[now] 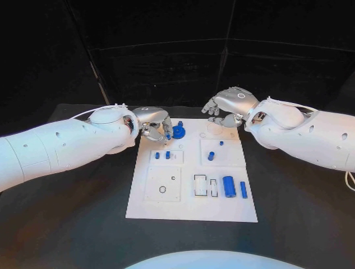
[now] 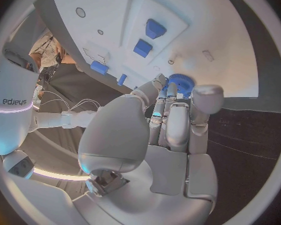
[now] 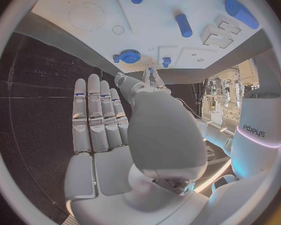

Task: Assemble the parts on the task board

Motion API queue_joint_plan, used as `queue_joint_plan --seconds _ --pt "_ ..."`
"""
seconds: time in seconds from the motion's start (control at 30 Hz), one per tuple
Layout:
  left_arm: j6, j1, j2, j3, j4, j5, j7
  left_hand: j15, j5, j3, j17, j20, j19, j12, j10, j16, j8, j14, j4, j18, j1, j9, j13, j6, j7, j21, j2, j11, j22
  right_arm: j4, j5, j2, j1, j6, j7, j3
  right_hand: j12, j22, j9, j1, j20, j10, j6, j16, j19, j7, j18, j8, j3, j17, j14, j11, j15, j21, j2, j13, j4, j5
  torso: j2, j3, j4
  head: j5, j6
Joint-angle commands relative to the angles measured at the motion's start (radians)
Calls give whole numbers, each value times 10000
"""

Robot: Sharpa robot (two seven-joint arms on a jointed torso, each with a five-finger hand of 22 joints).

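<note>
The word "sharpa" stands on a white arm [image 2: 15, 102] in the left wrist view, seen upside down, and on a white arm [image 3: 256, 130] in the right wrist view likewise.

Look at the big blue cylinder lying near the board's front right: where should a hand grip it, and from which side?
Probably across the middle of the big blue cylinder, from above: it lies flat on the task board, its long sides free.

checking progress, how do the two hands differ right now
The left hand is curled, its fingers pinching a small blue piece beside the blue gear at the task board's far edge. The right hand holds nothing, fingers straight and flat. Both are silver and hover near the board's far end.
</note>
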Motion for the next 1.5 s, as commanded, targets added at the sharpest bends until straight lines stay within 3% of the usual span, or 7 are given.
queue_joint_plan --seconds 0.03,0.3,0.77,1.5 --pt "374 3 -53 6 -26 187 -101 -42 -23 47 -16 -22 55 -85 105 47 -36 149 3 -150 -53 -13 2 17 40 61 -102 -3 9 -4 5 -3 21 103 -77 7 -37 -10 -14 -50 8 -40 -26 -33 -50 73 14 -52 20 -14 21 -3 58 -23 -25 -16 31 -65 7 -8 5 20 -5" --pt "389 -58 -30 0 -205 244 -177 -45 -23 43 -32 -22 51 -136 135 44 -59 151 -7 -146 -107 -26 1 25 34 54 -178 -5 8 -23 7 26 20 121 -84 7 -37 -12 -14 -66 12 -40 -27 -36 -52 74 15 -52 30 -16 24 -1 60 -27 -31 -14 53 -68 1 -2 -26 80 -12" --pt "727 -202 124 -7 -430 238 -376 -42 -23 35 -51 -20 44 -185 147 39 -83 151 12 -141 -175 -39 0 24 34 30 -223 -2 -10 -24 161 33 20 156 -76 7 -34 -13 -12 -84 15 -35 -25 -37 -49 74 17 -50 43 -17 34 1 61 -30 -34 -12 81 -70 3 1 -23 67 -24" --pt "977 -227 196 -10 -350 238 -386 -42 -22 43 -58 -19 40 -197 148 35 -88 149 13 -139 -177 -42 -1 23 31 21 -219 -4 -18 -80 274 63 20 221 -41 7 -34 -14 -12 -100 19 -35 -29 -40 -47 76 19 -51 56 -19 40 4 63 -34 -48 -11 107 -69 5 0 -22 47 -59"
